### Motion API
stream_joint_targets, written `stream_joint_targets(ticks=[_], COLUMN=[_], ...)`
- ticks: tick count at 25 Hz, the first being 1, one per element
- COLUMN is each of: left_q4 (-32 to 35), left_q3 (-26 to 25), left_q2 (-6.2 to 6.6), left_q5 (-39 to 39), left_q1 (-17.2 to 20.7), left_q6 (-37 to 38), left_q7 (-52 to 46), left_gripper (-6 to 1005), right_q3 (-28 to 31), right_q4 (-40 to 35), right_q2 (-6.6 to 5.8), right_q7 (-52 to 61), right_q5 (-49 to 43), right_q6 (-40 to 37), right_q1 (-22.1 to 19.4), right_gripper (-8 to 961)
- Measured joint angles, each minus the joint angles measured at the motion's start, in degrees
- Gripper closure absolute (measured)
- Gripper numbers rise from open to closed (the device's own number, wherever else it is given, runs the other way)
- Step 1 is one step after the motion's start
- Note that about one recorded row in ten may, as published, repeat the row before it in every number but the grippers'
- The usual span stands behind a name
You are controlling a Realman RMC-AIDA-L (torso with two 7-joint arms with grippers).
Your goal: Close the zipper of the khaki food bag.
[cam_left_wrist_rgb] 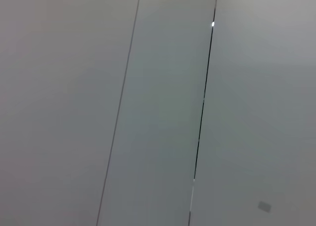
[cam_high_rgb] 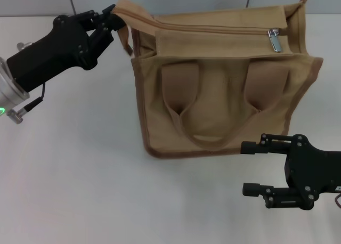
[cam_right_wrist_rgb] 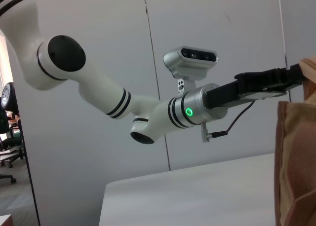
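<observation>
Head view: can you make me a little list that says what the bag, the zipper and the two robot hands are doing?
bag: khaki food bag lies on the white table, handles facing the robot
zipper: zipper runs along the bag's far edge; silver pull tab sits near the right end
left tool: left tool is shut on the bag's far left corner
right tool: right tool is open, near the bag's right bottom corner, not touching it
task: the zipper looks closed

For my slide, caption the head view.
Left tool pinches khaki food bag corner; zipper pull at right; right tool open.
</observation>
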Motion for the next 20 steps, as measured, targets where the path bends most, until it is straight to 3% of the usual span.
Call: stream_joint_targets(ticks=[9,14,20], left_q4=[0.1,0.9,7.6], left_q3=[0.3,1.6,9.7], left_q2=[0.45,1.27,4.66], left_q5=[0.2,0.3,0.3], left_q1=[0.5,2.0,6.8], left_q6=[0.0,0.2,5.2], left_q7=[-1.2,-1.9,-8.7], left_gripper=[803,518,275], right_q3=[0.0,-0.1,-0.2], right_q4=[0.0,0.0,0.0], right_q2=[0.05,0.08,0.14], right_q7=[0.0,0.0,-0.1], right_q5=[0.0,0.0,0.0], right_q6=[0.0,0.0,0.6], right_q1=[-0.1,0.0,0.3], right_gripper=[242,242,242])
